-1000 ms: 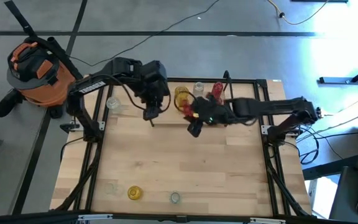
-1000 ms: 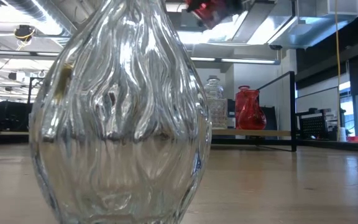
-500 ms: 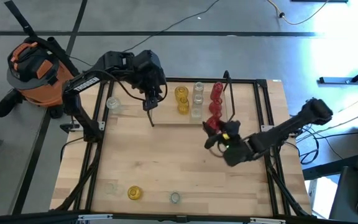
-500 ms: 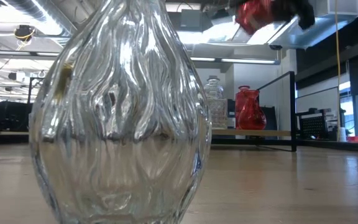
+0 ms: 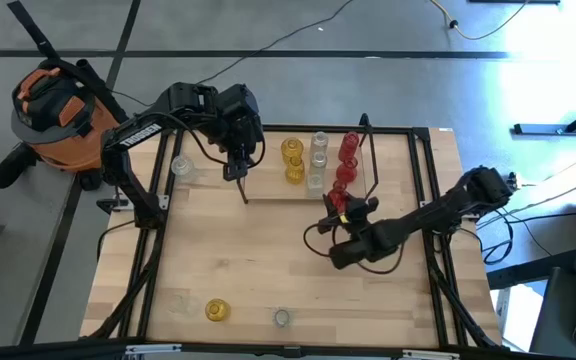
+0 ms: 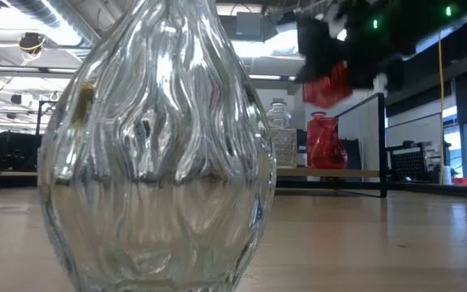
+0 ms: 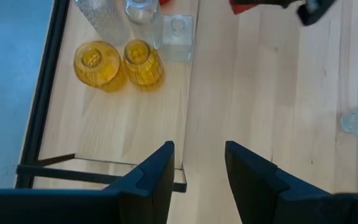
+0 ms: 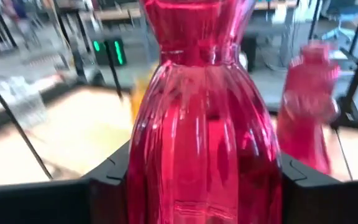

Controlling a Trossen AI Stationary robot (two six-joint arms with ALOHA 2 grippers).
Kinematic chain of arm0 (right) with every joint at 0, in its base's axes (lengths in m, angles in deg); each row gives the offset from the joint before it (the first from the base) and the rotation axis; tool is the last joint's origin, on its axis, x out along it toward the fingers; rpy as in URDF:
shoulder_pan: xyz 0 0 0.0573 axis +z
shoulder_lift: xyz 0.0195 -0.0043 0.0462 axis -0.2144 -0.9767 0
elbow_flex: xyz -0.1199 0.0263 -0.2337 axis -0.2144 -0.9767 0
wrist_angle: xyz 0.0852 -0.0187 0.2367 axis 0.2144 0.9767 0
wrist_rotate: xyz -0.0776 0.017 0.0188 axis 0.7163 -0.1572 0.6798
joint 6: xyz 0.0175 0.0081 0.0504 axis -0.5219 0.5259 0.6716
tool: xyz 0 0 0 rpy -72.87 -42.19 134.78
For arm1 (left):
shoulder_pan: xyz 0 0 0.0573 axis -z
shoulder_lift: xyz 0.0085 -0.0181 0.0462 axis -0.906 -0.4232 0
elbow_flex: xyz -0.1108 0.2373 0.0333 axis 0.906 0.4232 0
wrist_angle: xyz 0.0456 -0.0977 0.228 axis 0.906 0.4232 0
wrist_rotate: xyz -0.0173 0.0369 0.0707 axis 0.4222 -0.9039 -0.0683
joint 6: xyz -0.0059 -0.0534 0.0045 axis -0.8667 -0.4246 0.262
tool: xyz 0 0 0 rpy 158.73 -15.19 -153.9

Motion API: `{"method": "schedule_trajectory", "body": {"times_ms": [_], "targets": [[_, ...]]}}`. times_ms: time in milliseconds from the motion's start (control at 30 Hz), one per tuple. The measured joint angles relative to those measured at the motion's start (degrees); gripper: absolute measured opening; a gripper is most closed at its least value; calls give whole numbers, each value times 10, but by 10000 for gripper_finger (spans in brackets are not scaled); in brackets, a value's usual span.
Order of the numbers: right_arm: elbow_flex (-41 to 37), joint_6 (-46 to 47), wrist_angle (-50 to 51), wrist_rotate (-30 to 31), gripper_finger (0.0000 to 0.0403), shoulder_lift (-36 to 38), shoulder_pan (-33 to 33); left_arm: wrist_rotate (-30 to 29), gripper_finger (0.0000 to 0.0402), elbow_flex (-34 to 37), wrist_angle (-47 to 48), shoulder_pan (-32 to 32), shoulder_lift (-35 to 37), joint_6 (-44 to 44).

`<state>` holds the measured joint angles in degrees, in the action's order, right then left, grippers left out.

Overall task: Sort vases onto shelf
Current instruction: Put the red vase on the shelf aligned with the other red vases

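1. My R pincer (image 5: 340,212) was clenched on a red vase (image 8: 204,118). The wrist view showed the ribbed body filling the gap between my two fingers, neck away from the wrist.
2. That vase hung above the surface (image 5: 268,270), off the wood. In the low view it rode high under the dark pincer, clear of the board.
3. Key relation: the shelf (image 5: 268,190) lay just beyond the held vase, toward the surface's far edge. The red row (image 5: 348,160) stood at the shelf's right end, near my R pincer. My R arm was the nearer one to that row.
4. Long axis of the held vase: looked roughly upright in the low view, but blur made the tilt hard to call.
5. Shelf also held yellow vases (image 5: 292,158) and clear ones (image 5: 318,160), lined up beside the reds.
6. My L pincer (image 5: 236,170) hovered over the shelf's left end, fingers apart, grasping nothing; the wrist view showed bare board between them.
7. Unsorted: a clear vase (image 5: 181,166) off the shelf's left, plus a yellow jar (image 5: 216,310) and a clear jar (image 5: 282,318) at the near edge, well apart from both pincers.
8. Judgement: next move likely needs the red set down beside its row w/o knocking the neighbours.
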<state>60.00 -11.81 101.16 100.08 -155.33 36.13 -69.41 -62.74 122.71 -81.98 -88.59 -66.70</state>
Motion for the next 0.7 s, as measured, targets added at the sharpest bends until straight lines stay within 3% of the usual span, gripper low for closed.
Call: {"method": "schedule_trajectory", "body": {"times_ms": [200,300,533,700], "targets": [[17,154,214,-70,192,-3,6,0,133,0,7,0,0,-4],[35,208,292,-64,192,1,11,0,132,0,2,0,0,4],[35,255,276,-67,192,-30,5,-2,131,0,-38,0,0,4],[35,363,280,-80,192,-87,-11,-2,131,0,-34,0,0,1]]}}
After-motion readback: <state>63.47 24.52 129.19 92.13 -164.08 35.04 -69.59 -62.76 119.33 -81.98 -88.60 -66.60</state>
